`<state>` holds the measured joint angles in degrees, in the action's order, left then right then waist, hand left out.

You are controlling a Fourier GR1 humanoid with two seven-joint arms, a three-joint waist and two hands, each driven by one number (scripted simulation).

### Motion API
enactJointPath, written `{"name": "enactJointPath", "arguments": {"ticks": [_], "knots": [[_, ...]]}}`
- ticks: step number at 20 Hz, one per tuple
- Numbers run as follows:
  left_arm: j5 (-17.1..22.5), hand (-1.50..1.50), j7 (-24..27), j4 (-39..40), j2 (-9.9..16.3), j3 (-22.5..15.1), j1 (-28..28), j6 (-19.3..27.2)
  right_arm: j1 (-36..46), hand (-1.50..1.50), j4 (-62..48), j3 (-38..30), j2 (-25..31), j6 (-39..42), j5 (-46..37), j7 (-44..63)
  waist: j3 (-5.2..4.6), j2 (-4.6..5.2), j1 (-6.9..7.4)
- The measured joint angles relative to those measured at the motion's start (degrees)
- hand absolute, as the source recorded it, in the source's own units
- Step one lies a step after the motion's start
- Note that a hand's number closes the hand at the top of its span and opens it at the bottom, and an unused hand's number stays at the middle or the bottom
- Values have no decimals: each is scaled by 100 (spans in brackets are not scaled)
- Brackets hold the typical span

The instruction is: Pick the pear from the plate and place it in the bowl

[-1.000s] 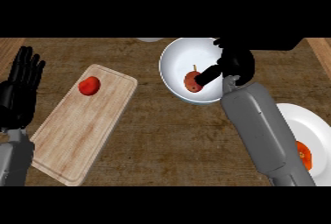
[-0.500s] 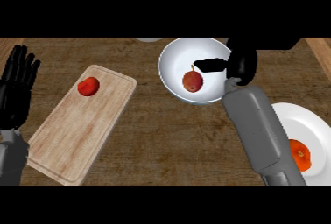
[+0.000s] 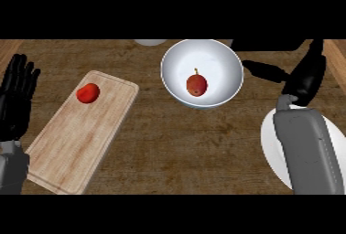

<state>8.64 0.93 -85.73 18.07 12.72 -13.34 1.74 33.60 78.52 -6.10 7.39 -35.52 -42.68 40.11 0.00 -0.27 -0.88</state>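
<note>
Now the pear [image 3: 197,85] lies alone on the floor of the white bowl [image 3: 177,55], stem pointing away from the robot, with nothing touching it. Half a second ago the right hand [image 3: 305,77] was at the bowl's right rim, right next to the fruit; it has since drawn back to the right of the bowl and stands clear of it, thumb stretched out toward the rim and fingers straight, holding nothing. That release suggests the placing step is done and the task is essentially complete, with only the arm's retreat left. The left hand [image 3: 16,98] rests far to the left of the bowl, beyond the cutting board [image 3: 74,146], fingers spread and upright, as in the earlier views. Counted: one pear, one bowl, one wooden cutting board lying just left of the bowl, and one small red fruit [image 3: 88,93] on the board's far end. One white plate [image 3: 269,141] sits to the lower right of the bowl, mostly hidden under the grey right forearm, so what remains on it cannot be told. A pale round object [image 3: 149,42] peeks in just above the bowl's left edge. All of it sits on the wooden surface [image 3: 196,151].
</note>
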Motion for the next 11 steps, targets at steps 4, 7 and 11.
{"name": "enactJointPath", "arguments": {"ticks": [4,7,11], "knots": [[34,0,36,-3,22,64,88,-56,-894,-150,1080,-261,299,215,570,-228,1,-4,-20],[-52,0,77,64,-27,25,33,1,-1628,-150,1798,-507,492,405,1085,-503,1,0,-29],[-25,0,32,45,15,63,15,-55,-2600,-150,2515,-961,701,765,2005,-1092,3,4,-20]]}}
